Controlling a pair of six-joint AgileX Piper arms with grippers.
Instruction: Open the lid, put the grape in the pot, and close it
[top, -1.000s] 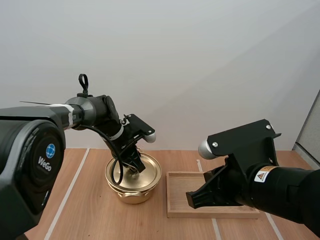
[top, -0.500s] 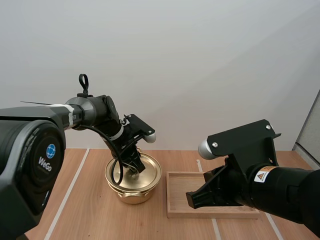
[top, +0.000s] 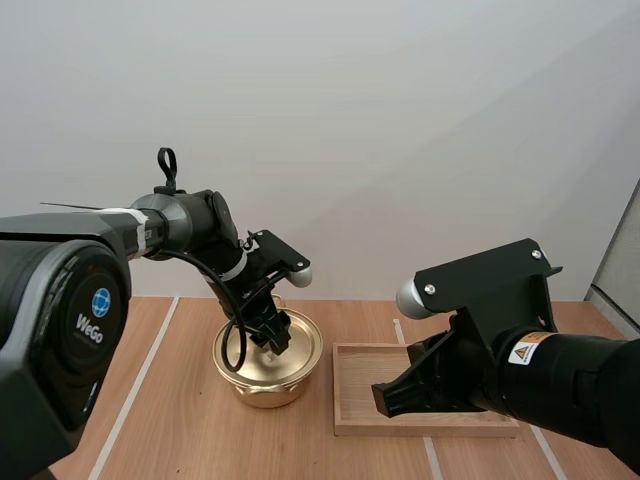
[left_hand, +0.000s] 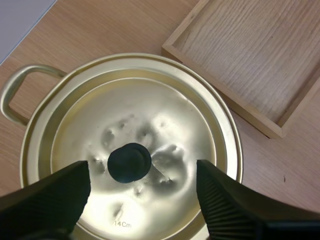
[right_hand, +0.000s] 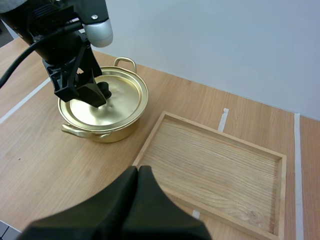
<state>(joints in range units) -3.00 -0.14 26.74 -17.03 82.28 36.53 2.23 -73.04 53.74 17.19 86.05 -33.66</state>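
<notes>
Pot (top: 262, 385) stands on the table (right_hand: 40, 150) just beside the wooden tray (right_hand: 220, 134), on the left arm's side of it, with its lid (left_hand: 150, 125) seated flat inside the rim. The closing step is in hand, and by the look of it the grasp has just been let go.

The left end effector (left_hand: 143, 175) hangs directly over the lid, its two fingers (left_hand: 60, 192) standing well apart with their ribbed faces turned towards each other. The black knob (left_hand: 129, 162) lies between them, a little nearer one finger than the other. From the left wrist view it cannot be told whether the fingertips have reached the knob's height or are just above it; neither finger touches it. The right wrist view shows that same end effector low over the middle of the lid.

The right end effector (right_hand: 139, 175) waits over the near edge of the tray, its fingers lying together as one dark wedge with nothing between them.

The next move probably calls for the open left fingers to rise clear of the knob and draw back, leaving the lid on the pot. A straight upward retreat is best, since a tilted one could catch the knob or drag the light pot across the table.
</notes>
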